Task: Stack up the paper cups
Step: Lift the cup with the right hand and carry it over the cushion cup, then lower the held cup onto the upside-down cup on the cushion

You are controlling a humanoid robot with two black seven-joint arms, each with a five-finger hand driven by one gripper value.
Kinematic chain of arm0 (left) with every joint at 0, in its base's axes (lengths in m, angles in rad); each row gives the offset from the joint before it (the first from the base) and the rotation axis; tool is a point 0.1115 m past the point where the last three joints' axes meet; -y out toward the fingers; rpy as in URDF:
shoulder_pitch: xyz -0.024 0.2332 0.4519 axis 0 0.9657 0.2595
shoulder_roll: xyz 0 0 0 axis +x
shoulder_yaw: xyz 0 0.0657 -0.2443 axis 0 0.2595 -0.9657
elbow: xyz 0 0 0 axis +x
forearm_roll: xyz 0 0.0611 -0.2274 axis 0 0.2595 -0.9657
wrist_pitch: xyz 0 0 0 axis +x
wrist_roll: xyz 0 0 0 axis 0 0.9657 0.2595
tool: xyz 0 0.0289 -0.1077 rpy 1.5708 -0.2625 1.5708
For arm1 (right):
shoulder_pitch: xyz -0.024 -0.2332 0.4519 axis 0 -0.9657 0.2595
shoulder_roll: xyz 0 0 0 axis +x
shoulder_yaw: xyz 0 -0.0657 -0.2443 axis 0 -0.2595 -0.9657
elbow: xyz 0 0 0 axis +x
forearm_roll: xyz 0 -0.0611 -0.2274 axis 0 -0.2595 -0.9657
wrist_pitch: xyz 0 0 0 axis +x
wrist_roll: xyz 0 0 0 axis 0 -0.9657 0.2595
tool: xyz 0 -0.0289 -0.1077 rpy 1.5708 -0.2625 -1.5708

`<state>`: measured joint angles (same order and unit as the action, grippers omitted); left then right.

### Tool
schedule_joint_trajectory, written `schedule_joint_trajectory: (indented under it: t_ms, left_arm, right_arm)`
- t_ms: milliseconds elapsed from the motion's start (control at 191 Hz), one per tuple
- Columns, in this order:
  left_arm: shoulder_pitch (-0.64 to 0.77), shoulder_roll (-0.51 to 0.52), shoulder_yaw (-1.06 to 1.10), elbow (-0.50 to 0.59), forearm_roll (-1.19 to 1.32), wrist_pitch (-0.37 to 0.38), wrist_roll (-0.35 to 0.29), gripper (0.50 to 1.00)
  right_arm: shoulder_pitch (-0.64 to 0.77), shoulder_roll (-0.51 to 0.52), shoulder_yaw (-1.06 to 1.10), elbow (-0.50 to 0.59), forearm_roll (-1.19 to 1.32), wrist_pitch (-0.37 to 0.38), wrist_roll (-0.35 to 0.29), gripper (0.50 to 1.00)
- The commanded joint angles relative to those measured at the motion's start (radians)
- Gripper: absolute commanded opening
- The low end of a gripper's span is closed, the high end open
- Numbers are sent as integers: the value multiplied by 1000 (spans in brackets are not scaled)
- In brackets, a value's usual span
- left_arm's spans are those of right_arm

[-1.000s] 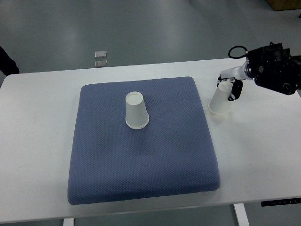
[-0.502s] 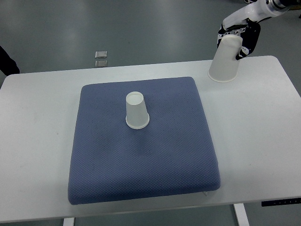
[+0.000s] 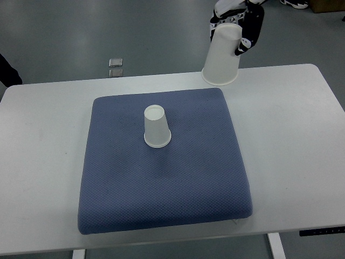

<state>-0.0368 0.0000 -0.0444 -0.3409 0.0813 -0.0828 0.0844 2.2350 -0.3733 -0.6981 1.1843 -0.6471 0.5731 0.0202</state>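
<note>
One white paper cup (image 3: 156, 127) stands upside down on the blue cushion pad (image 3: 161, 183), a little left of and behind the pad's middle. A second white paper cup (image 3: 222, 54) hangs upside down in the air above the pad's far right corner, tilted, its open rim facing down. My right hand (image 3: 237, 26) is shut on this cup's closed end at the top edge of the picture, with white fingers on one side and a dark part on the other. The left arm does not show.
The pad lies on a white table (image 3: 291, 135) with bare surface on both sides. A small grey object (image 3: 115, 62) lies on the floor beyond the far edge. Something dark (image 3: 8, 70) pokes in at the left edge.
The right hand has lifted the cup from the table's right side and carried it up and to the left, now over the pad's far right corner. The cup on the pad has not moved.
</note>
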Motion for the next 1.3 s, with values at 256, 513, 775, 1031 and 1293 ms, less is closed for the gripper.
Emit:
schedule_joint_trajectory:
  t_ms: [256,513,775,1031,1293]
  left_arm:
    - [3,0,-2,19,0,3,0,1000]
    - [12,0,0,40,0,3,0,1000]
    - [14,0,1,37,0,3,0,1000]
    - [14,0,1,39,0,3,0,1000]
    - [14,0,1,40,0,5,-2,1000]
  right_arm:
    - [-44,373,63,-222,99,-39,3,639]
    - [-158,373,60,-302,86,-85,-2,641]
    - [-212,373,49,-319,75,-90,-3,664]
    - [-242,373,49,-341,73,-111,-3,676]
    - [-287,373,48,-345,38,-113,-3,680]
